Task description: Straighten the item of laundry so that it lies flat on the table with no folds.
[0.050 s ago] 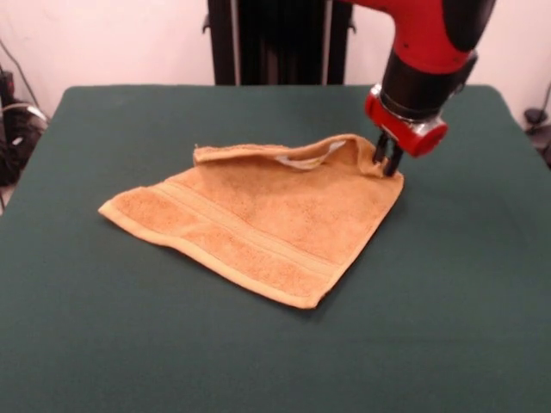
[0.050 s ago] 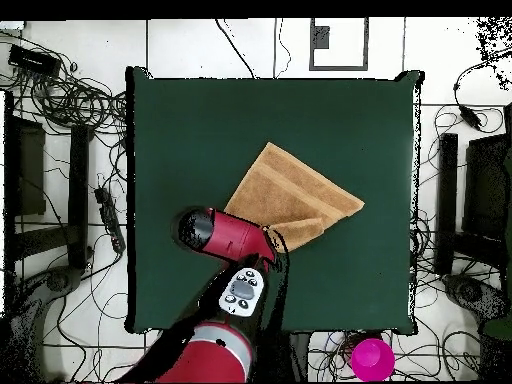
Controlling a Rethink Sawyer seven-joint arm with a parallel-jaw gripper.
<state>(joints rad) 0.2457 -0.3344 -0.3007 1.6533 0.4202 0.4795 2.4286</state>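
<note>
The desk (image 1: pixel 103 344) fills the scene, a broad rectangle under a matte, felt-like dark green cover. Above it hangs the arm (image 1: pixel 430 39), glossy red shell over a black cylindrical wrist, ending in a red collar. Near the desk's middle lies the towel (image 1: pixel 258 224), golden-tan terry with a nubby pile, flat woven bands running near the front hemmed edge. Most of it sits flat in a diamond outline, but the back edge is curled over in a soft fold, and a small whitish tag (image 1: pixel 306 159) peeks out there. Down at the right-hand corner, the fingers (image 1: pixel 387 157), two thin dark prongs, stand close together and pinch the towel's raised corner.
</note>
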